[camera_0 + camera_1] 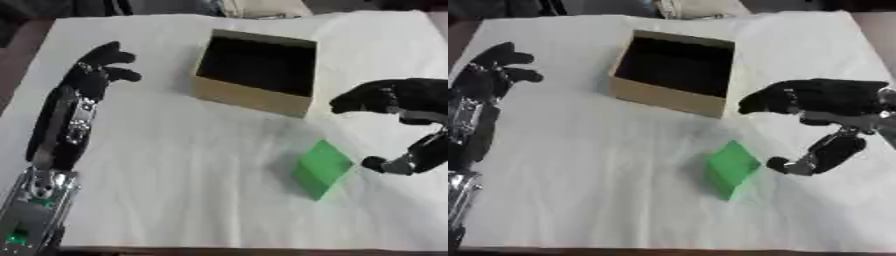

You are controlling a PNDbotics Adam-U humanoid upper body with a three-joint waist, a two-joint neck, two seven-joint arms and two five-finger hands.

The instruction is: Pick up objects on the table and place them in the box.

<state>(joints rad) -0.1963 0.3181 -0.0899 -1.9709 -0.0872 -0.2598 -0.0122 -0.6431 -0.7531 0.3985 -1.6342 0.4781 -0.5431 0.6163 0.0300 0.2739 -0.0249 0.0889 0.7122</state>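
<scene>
Right hand (820, 107) hangs above the worktop (175, 165) on the right side, fingers (767, 100) spread out to the left and thumb (798, 162) dropped well below them, so the hand stands wide apart and grips nothing. The thumb tip sits just beside the right edge of a green block (730, 167), with a narrow strip of white cloth showing between them; the fingers reach over the space above the block, near the closest corner of the box (667, 97).

The green block lies on the cloth in front of the box and a little to its right, sitting flat and turned a little, and a darker side faces the camera. It is outside the box, apart from it.

The box is brown cardboard, open at the top, dark inside, and stands turned at an angle near the far middle of the worktop. Nothing can be made out within it.

Left hand (101, 65) is on the far left, stretched away from the camera at the end of its silver and black arm (61, 130). Its fingers are relaxed and slightly apart, holding nothing, well clear of both the box and the block.
</scene>
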